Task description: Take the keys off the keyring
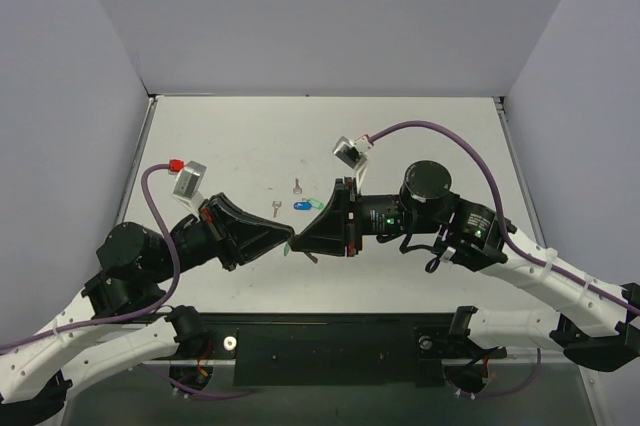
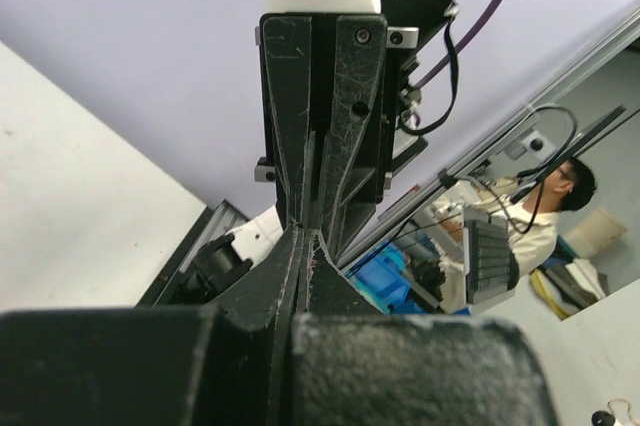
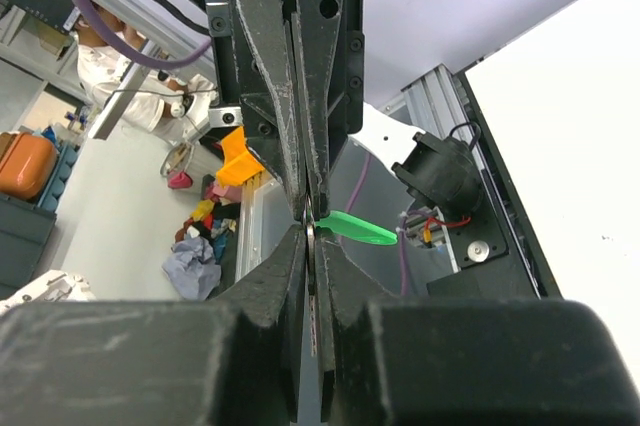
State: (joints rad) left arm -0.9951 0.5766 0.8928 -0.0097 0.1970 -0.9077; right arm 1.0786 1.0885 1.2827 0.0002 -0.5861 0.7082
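Fingers pressed together on both: left end effector (image 1: 288,243) and right end effector (image 1: 300,239), tip to tip above bench (image 1: 430,131). A green key (image 3: 358,229) tag juts just beside the tips; whether gripped, cannot tell. Lying on bench nearby: blue key (image 1: 301,206) tag, bare key (image 1: 297,185), second bare key (image 1: 275,209).

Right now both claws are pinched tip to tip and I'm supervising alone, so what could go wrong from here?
1. The left claw and right claw are shut tip to tip. What they pinch is hidden, so pulling apart could let it slip.
2. The green key tag sticks out beside the right claw's tips and might fly off.
3. The bare keys lie on the table just beyond the claws, so a low sweep could scatter them.
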